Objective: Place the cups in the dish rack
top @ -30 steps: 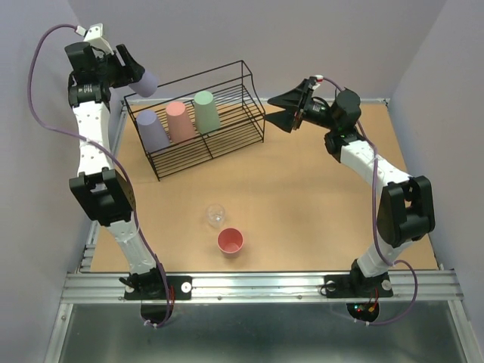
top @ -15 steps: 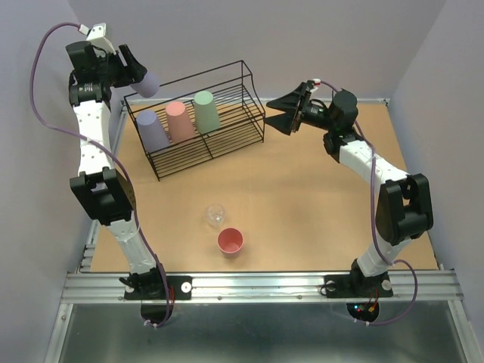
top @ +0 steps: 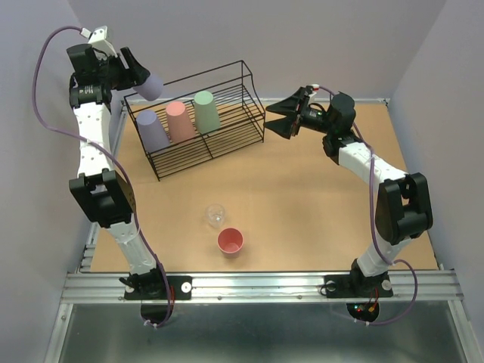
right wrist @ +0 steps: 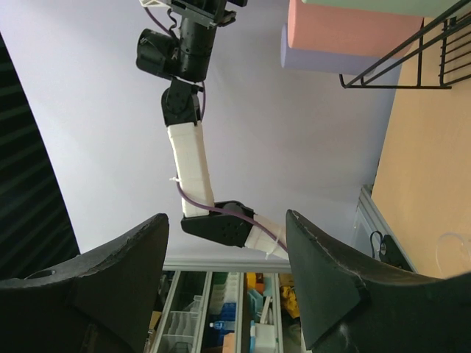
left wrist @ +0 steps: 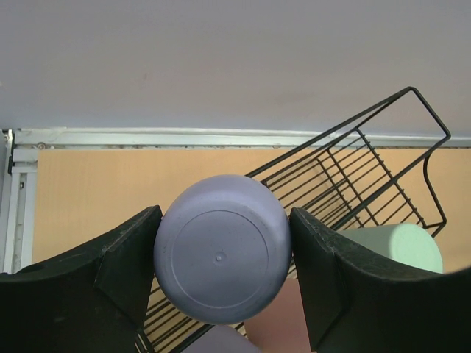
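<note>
My left gripper (top: 140,78) is shut on a lavender cup (top: 149,85) and holds it in the air above the far left end of the black wire dish rack (top: 227,144). In the left wrist view the cup's base (left wrist: 221,257) sits between the fingers (left wrist: 129,265), with the rack (left wrist: 353,169) below. A lavender cup (top: 153,128), a salmon-pink cup (top: 178,121) and a sage green cup (top: 205,111) stand upside down in the rack. A pink cup (top: 230,241) and a small clear cup (top: 215,215) stand on the table in front. My right gripper (top: 276,121) is open and empty, right of the rack.
The brown table (top: 318,204) is walled by grey panels on three sides. A metal rail (top: 257,285) runs along the near edge by the arm bases. The right wrist view shows the left arm (right wrist: 188,110) and the rack's corner (right wrist: 412,51).
The left gripper has tilted and shifted the lavender cup slightly right, toward the rack. The right gripper has sunk slightly.
</note>
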### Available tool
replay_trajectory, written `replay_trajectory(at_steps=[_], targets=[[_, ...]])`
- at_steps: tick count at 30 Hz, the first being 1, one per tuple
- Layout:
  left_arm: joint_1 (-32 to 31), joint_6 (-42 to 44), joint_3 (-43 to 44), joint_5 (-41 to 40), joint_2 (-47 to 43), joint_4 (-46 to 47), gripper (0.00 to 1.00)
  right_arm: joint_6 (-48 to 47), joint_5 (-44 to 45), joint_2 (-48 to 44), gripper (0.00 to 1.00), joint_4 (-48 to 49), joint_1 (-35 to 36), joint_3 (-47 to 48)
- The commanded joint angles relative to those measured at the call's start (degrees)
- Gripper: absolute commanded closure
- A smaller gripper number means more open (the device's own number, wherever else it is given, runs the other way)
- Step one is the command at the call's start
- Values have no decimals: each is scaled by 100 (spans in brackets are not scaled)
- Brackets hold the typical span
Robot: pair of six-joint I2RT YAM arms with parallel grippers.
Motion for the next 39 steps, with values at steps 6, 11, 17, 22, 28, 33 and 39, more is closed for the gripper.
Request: replay_trajectory(at_steps=[6,11,17,22,28,33,39], targets=[[-7,-25,-350,200,-670,266,100,-92,-82,-200,31,52,-30,-149],[-103,80,-482,148,-714,222,100,-83,-73,-217,31,17,-30,-193],[-253,265,-562,-2,-626,116,100,-118,-99,-182,31,-62,-30,-167],[-332,379,-526,-204,-503,11,96,-153,-108,-112,31,-124,-30,-106],[-350,344,-430,-213,-354,2,62,-197,-125,-24,31,-212,-39,-18],[-341,336,-368,-248,-275,11,48,-223,-134,20,31,-255,-22,9],[-350,336,-377,-292,-248,20,34,-250,-134,64,31,-282,-30,44]])
